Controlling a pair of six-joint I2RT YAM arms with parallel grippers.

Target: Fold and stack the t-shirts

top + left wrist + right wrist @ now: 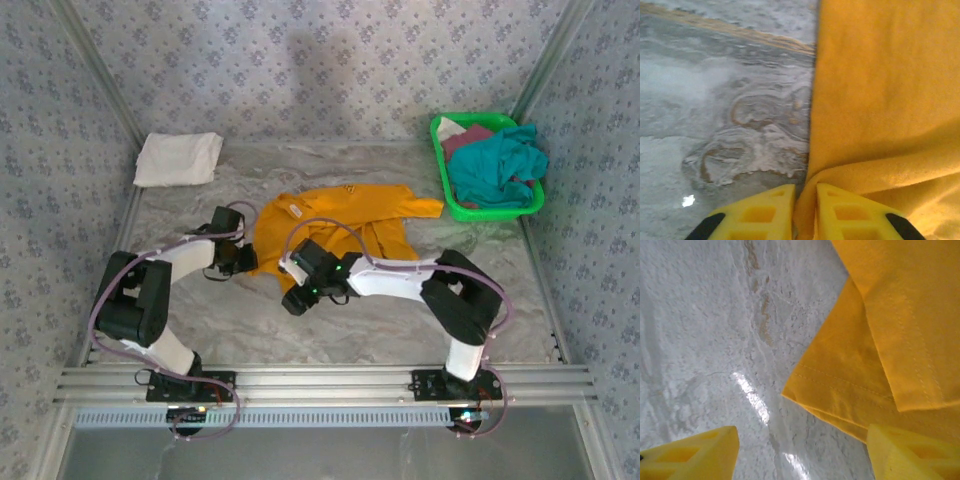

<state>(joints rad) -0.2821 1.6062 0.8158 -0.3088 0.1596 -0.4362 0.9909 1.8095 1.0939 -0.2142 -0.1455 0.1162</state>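
Observation:
A mustard-orange t-shirt (340, 215) lies partly bunched in the middle of the table. My left gripper (243, 262) is at its left edge. In the left wrist view the yellow fingers (805, 192) are shut on a fold of that orange cloth (880, 100). My right gripper (297, 300) hovers at the shirt's near edge. Its fingers (802, 440) stand open over bare table, with a hemmed corner of the shirt (880, 340) just beyond the right finger. A folded white t-shirt (178, 158) rests at the back left. Teal (500, 165) and maroon (465, 135) t-shirts lie in the basket.
The green plastic basket (487, 212) stands at the back right corner. The marbled tabletop (350, 320) is walled by patterned panels on three sides. A metal rail (320, 382) carrying both arm bases runs along the near edge.

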